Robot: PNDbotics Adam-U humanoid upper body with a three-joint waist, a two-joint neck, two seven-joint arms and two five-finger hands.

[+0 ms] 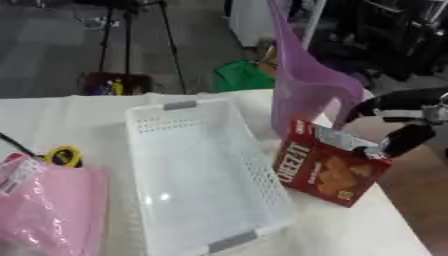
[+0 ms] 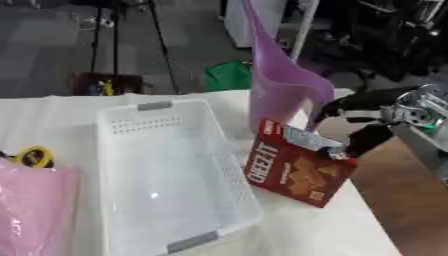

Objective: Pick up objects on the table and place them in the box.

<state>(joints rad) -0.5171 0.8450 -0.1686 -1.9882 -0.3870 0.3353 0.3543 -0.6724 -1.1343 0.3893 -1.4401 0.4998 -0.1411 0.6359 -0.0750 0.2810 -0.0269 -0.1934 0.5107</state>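
A white perforated box (image 1: 149, 125) lies in the middle of the table with nothing in it. A red Cheez-It box (image 1: 325, 172) stands tilted just right of it, its left edge at the box's rim. My right hand (image 1: 404, 137) comes in from the right. Its fingers arch over the cracker box's grey top flap, and the thumb is at the top right corner, pinching it. Behind the cracker box stands a tall purple pitcher (image 1: 302, 87). At the left lie a pink bag (image 1: 48, 205) and a yellow and black roll (image 1: 63, 156). My left hand does not show.
The table's right edge runs close past the cracker box, with brown floor (image 1: 420, 190) beyond it. A black cable (image 1: 13, 143) crosses the left edge. A green bag (image 1: 241, 76) and a tripod (image 1: 131, 30) stand on the floor behind the table.
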